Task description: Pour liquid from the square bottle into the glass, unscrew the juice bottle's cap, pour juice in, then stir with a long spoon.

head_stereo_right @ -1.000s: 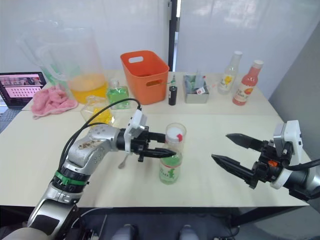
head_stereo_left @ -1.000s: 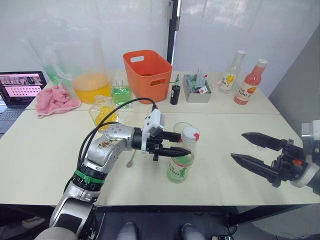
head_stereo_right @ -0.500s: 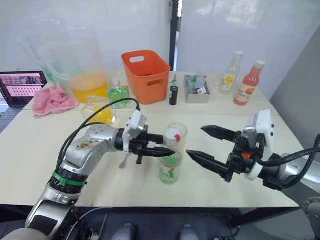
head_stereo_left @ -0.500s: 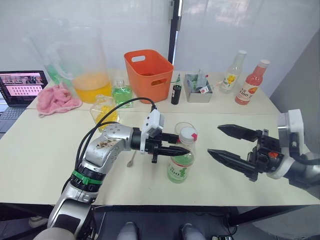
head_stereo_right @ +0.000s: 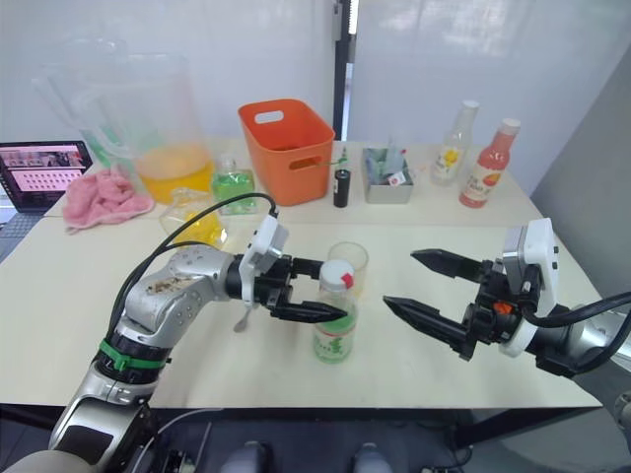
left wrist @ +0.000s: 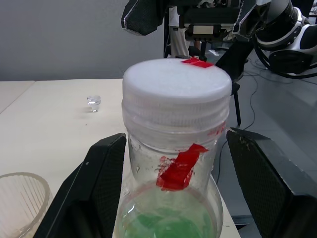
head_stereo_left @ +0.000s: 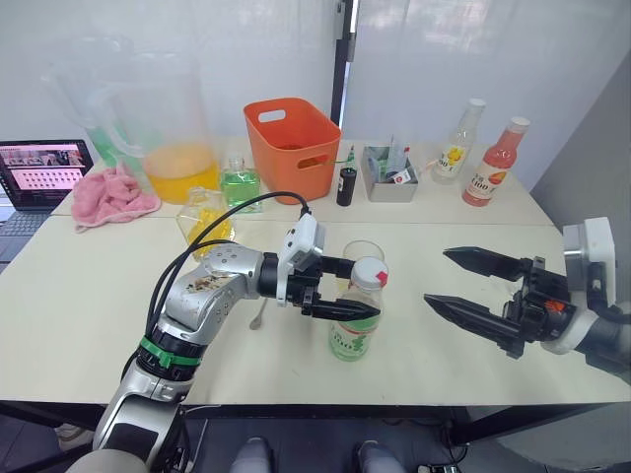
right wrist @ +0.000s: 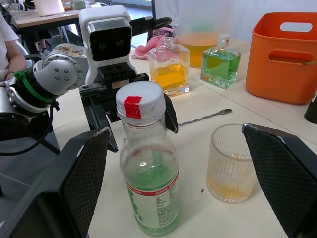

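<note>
Your left gripper (head_stereo_left: 357, 296) brackets, without clamping, the neck of the clear green-juice bottle with a white cap (head_stereo_left: 357, 309) beside the ribbed glass (right wrist: 232, 163); your wide-open right gripper (head_stereo_left: 456, 281) could topple it.

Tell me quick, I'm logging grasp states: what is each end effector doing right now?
Left end effector: open, fingers either side of the juice bottle neck, not clamped.
Right end effector: open, holding nothing, beside the bottle.
</note>
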`<state>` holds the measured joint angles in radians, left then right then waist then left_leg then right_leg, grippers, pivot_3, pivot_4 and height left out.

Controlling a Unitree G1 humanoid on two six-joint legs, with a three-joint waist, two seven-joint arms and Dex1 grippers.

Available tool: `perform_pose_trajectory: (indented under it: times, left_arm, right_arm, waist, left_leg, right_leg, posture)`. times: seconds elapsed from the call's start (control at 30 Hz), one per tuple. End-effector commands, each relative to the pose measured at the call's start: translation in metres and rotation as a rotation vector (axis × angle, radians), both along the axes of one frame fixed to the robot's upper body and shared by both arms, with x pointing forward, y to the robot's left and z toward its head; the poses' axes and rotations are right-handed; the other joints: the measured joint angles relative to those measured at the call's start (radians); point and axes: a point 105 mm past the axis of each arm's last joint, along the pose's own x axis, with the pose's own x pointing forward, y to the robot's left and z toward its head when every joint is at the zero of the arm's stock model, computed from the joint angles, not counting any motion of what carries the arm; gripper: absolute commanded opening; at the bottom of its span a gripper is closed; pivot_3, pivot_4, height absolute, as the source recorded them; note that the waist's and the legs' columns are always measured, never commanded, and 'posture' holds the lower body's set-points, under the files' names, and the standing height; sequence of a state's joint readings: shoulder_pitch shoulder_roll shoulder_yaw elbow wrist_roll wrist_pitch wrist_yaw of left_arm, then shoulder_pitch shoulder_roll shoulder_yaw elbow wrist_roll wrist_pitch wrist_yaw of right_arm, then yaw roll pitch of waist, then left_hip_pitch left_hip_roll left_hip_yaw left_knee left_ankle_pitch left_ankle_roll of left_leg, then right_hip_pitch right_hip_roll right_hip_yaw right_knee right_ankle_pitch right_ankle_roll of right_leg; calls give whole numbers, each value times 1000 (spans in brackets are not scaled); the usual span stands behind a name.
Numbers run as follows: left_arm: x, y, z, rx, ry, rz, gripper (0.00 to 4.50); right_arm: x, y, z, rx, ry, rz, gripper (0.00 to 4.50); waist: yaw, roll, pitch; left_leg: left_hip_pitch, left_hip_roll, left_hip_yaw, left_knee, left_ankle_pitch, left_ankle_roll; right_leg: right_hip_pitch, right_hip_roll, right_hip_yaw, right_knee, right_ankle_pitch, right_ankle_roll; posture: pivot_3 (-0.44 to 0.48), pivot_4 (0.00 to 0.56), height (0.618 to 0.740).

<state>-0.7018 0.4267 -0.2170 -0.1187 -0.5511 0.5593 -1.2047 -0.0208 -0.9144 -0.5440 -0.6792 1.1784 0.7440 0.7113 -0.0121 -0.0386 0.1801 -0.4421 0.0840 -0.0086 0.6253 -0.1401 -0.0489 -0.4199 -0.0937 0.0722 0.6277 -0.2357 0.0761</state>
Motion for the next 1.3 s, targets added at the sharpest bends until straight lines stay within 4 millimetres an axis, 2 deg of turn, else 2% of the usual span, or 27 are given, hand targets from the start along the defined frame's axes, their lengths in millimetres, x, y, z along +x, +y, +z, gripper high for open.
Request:
perform_pose_trajectory:
  times: [0.03,0.27,0.3,0.43,0.47,0.57,0.97,1.13,1.3]
  left_arm:
    - [-5,-3,12,-27,-36,-19,3403]
    - [-3,-5,12,-20,-28,-9,3403]
    - [-2,-5,12,-22,-27,-9,2856]
    - [-2,-6,11,-23,-21,-13,1619]
    - [-2,-6,11,-22,-20,-14,1432]
    - [-3,-7,9,-10,-19,-18,1407]
    - [-2,-5,2,27,-50,-8,1406]
    - [-5,-4,2,25,-61,-8,1406]
    - [-7,-2,2,21,-67,4,1406]
  right_arm:
    - [-1,-3,10,-9,-64,-16,4500]
    - [-2,-5,10,-16,-67,-22,4500]
    - [-2,-5,9,-18,-66,-22,4500]
    - [-3,-2,8,-25,-62,-12,4500]
    - [-3,-1,8,-26,-63,-6,4500]
    - [-4,7,8,-35,-65,30,4500]
    - [2,57,7,-38,6,225,4500]
    - [21,65,7,-26,22,140,4500]
    - [24,66,8,-3,26,90,4500]
  waist:
    - [0,0,0]
    - [0,0,0]
    - [0,0,0]
    - [0,0,0]
    - [0,0,0]
    - [-1,0,0]
    - [-2,0,0]
    - [-2,0,0]
    - [-1,0,0]
  left_leg:
    - [0,0,0,0,0,0]
    - [0,0,0,0,0,0]
    - [0,0,0,0,0,0]
    - [0,0,0,0,0,0]
    - [0,0,0,0,0,0]
    - [0,0,0,0,0,0]
    - [0,0,0,0,0,0]
    - [0,0,0,0,0,0]
    - [0,0,0,0,0,0]
  right_leg:
    - [0,0,0,0,0,0]
    - [0,0,0,0,0,0]
    - [0,0,0,0,0,0]
    - [0,0,0,0,0,0]
    - [0,0,0,0,0,0]
    - [0,0,0,0,0,0]
    - [0,0,0,0,0,0]
    - [0,0,0,0,0,0]
    - [-1,0,0,0,0,-1]
  posture:
    - [0,150,738]
    - [0,150,738]
    - [0,150,738]
    - [0,150,738]
    - [0,150,738]
    - [0,150,738]
    - [0,150,738]
    - [0,150,738]
    - [0,150,738]
